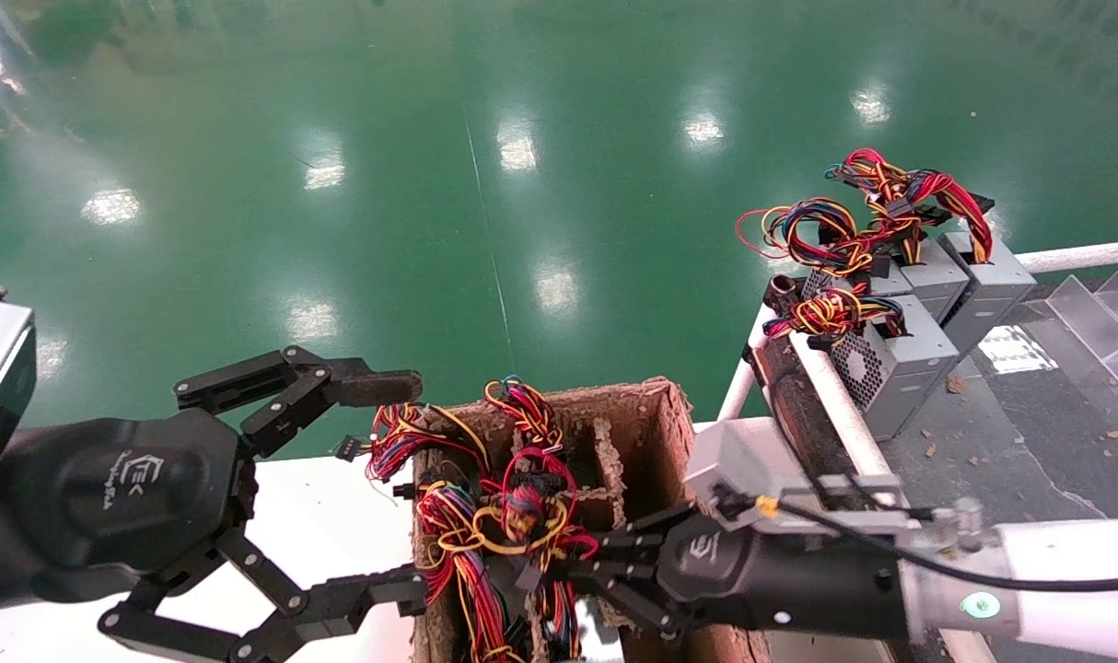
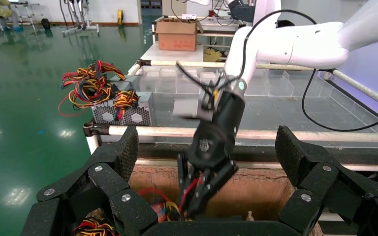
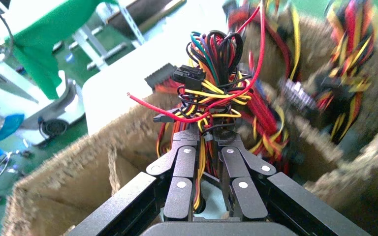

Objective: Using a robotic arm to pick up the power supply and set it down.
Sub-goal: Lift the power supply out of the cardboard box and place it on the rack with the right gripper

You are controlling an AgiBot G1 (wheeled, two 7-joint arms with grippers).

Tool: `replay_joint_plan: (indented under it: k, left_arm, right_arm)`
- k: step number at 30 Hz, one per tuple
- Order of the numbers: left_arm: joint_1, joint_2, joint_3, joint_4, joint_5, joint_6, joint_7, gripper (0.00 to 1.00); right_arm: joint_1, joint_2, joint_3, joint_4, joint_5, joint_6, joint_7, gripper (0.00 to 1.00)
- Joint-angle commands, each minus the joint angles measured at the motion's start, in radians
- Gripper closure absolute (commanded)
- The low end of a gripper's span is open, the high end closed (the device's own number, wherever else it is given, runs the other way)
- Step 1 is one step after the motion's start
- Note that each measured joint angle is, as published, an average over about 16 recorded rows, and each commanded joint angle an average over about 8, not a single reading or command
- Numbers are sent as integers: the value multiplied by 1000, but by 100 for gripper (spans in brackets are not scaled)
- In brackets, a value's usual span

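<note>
My right gripper (image 1: pixel 559 573) reaches into the brown cardboard box (image 1: pixel 656 405). It is shut on the red, yellow and black wire bundle (image 3: pixel 211 93) of a power supply, with the wires running between its fingers (image 3: pixel 183 162). That unit's grey body is hidden inside the box. More wire bundles (image 1: pixel 508 502) stick up from the compartments. My left gripper (image 1: pixel 402 488) hangs wide open just left of the box and holds nothing. The left wrist view shows the right gripper (image 2: pixel 197 196) tilted down into the box (image 2: pixel 270 189).
Three grey power supplies (image 1: pixel 900 359) with coloured wire bundles stand on the rack at the right, behind a white rail (image 1: pixel 835 391). They also show in the left wrist view (image 2: pixel 123 110). A white table (image 1: pixel 320 516) lies under my left gripper. Green floor (image 1: pixel 485 184) stretches beyond.
</note>
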Motion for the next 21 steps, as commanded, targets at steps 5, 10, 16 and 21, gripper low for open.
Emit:
replay_joint_plan:
  k: [5,10,16,21]
  left_arm:
    - [0,0,0,0,0,0,0,0]
    - [0,0,0,0,0,0,0,0]
    - [0,0,0,0,0,0,0,0]
    - [0,0,0,0,0,0,0,0]
  right_arm:
    - [-7,47,51,38,67,-3,-13,100]
    - [-13,92,103,62,126,3,-24,100]
    - [-18,148,176,74,209,8,-47,100]
    - [-15,190,235,73,270,7,-73,100]
